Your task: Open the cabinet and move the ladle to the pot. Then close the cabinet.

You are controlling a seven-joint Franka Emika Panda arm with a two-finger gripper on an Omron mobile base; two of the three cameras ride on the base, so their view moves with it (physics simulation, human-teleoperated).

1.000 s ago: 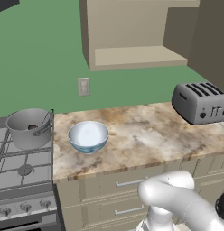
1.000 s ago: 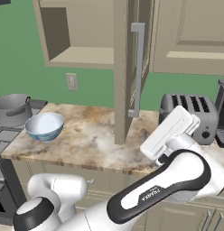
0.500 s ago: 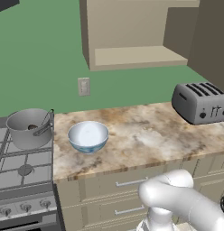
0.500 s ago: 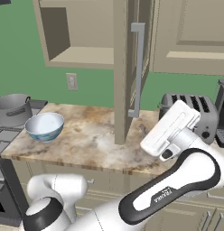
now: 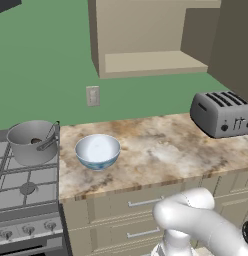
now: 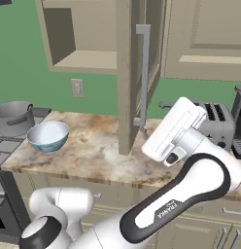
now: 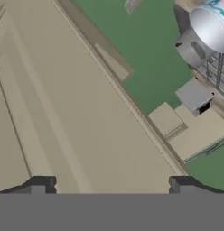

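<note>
The tan cabinet (image 5: 146, 60) stands open with a bare shelf. Its door (image 6: 125, 78) swings out over the counter, edge-on in the right base view, with the silver bar handle (image 6: 143, 73) on its right face. The grey pot (image 5: 32, 142) sits on the stove at the left, and the dark ladle (image 5: 52, 131) leans inside it. My gripper (image 7: 111, 184) is open, holds nothing, and faces the tan door panel close up. The white hand (image 6: 172, 127) hangs just right of the door, below the handle. The pot (image 7: 202, 36) also appears at the upper right of the hand view.
A white-and-blue bowl (image 5: 97, 151) sits on the marble counter (image 5: 161, 155) beside the stove (image 5: 21, 190). A silver toaster (image 5: 222, 114) stands at the right, behind my arm in the right base view. A wall outlet (image 5: 92, 95) is below the cabinet. Drawers run under the counter.
My hand has moved left and slightly up, closer to the open door's handle side. The jaws stay open. Pot, ladle and bowl have not moved, but the door has swung slightly.
</note>
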